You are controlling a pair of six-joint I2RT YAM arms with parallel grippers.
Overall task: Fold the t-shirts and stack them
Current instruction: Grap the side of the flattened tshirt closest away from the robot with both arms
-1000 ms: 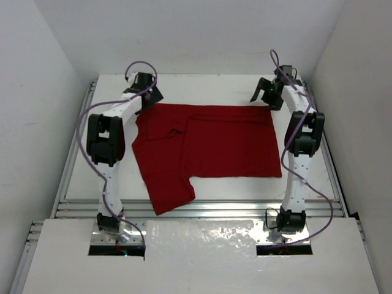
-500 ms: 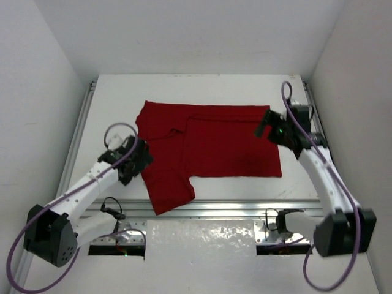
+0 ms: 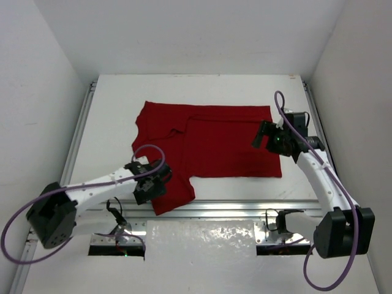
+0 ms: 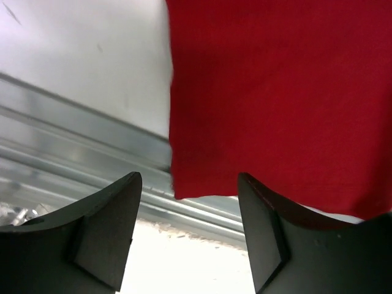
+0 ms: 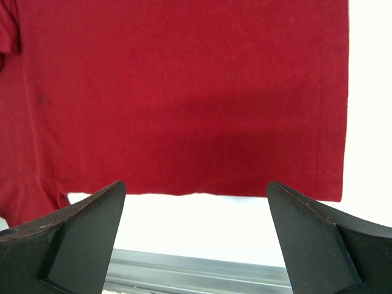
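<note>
The dark red t-shirt [image 3: 214, 141] lies flat on the white table, its left part hanging toward the near rail as a flap. My left gripper [image 3: 152, 188] hovers over that flap. In the left wrist view the left gripper [image 4: 190, 236] is open, with the shirt's near corner [image 4: 184, 187] just beyond its black fingers [image 4: 104, 233] and nothing between them. My right gripper [image 3: 264, 136] is above the shirt's right edge. The right wrist view shows the right gripper [image 5: 196, 239] wide open above bare table, the t-shirt's hem [image 5: 184, 98] lying ahead of it.
An aluminium rail [image 3: 233, 208] runs along the table's near edge, with a glossy white board [image 3: 202, 236] in front of it. White walls close in the left, right and far sides. Purple cables loop from both arms.
Both arms have swung from the far corners toward the near side. The left now sits over the shirt's near-left flap with narrower jaws, the right over its right edge. The shirt has not moved.
</note>
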